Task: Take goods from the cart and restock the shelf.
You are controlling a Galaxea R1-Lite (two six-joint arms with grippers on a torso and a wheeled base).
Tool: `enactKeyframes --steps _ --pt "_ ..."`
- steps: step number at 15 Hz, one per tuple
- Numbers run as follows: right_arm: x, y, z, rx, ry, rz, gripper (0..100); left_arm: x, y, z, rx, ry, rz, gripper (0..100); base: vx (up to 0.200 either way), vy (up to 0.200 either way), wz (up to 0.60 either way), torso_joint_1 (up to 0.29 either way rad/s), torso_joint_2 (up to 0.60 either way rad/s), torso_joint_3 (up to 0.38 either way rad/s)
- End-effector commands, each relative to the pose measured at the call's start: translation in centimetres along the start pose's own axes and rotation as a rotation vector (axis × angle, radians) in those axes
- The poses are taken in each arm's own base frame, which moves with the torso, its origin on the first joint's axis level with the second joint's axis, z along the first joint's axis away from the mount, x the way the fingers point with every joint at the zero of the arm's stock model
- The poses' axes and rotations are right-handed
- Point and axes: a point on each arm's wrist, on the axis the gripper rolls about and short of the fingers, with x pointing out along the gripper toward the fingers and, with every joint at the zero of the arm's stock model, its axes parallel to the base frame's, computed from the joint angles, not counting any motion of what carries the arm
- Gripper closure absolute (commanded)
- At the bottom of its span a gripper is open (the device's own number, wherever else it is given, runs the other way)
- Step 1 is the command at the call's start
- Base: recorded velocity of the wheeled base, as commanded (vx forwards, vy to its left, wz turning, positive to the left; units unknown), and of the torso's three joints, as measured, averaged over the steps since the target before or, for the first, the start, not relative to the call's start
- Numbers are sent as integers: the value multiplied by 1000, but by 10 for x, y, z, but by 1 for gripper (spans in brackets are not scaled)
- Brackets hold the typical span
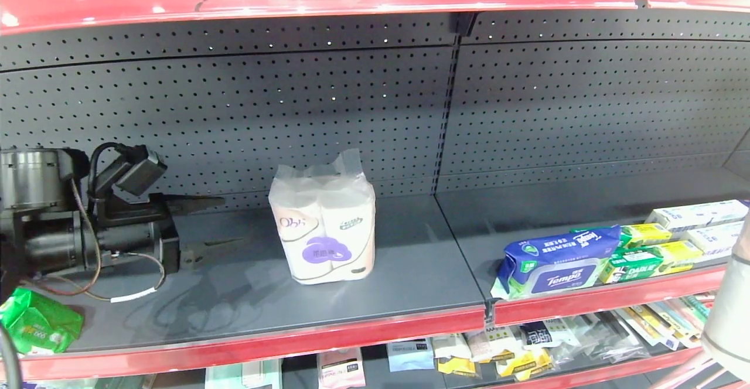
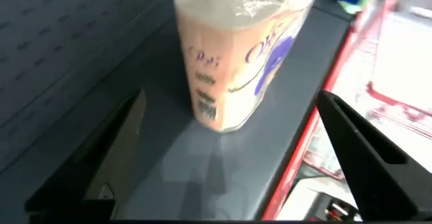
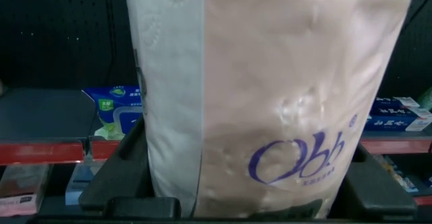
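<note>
Shelf (image 1: 410, 272) of grey metal with a red front lip carries one pack of toilet rolls (image 1: 322, 231). The pack stands upright near the middle of the left bay, its plastic wrap gathered loosely on top. The left tool (image 1: 233, 222) sits low over the same board, on the robot's left of the pack. It is released, with its two dark fingers (image 1: 199, 203) spread wide and pointing at the pack, clearly apart from it. From the left wrist the top of the pack is cut off. Beyond the shelf lip a red wire cart (image 2: 398, 96) is too blurred to show its load.

The right tool (image 3: 250, 173) is clenched on a second pack (image 3: 270, 82), which blocks most of what lies beyond it. Its fingertips are hidden behind the wrap, so only the dark finger bases show on either side.

A blue pack of wet wipes (image 1: 556, 263) lies at the front of the right bay, touching a row of boxes (image 1: 662, 242). A green packet (image 1: 35, 318) is cut off at the shelf's left edge. Packets on the lower shelf (image 1: 527, 342) are too small to tell apart.
</note>
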Motion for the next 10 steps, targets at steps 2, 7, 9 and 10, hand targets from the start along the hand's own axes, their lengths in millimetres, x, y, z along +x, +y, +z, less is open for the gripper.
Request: enactKeyframes --steps 2,7,9,10 --pt "0 0 1 -1 4 -24 100 25 28 -19 -3 6 -79 0 0 0 0 0 0 0" --pt "1 0 2 -3 11 -44 100 62 47 -24 83 -33 -131 0 0 0 0 0 0 0" --pt "2 0 2 -4 16 -43 100 69 48 -25 90 -63 -162 0 0 0 0 0 0 0" --pt "2 0 2 -4 18 -44 100 69 48 -26 82 -74 -184 0 0 0 0 0 0 0"
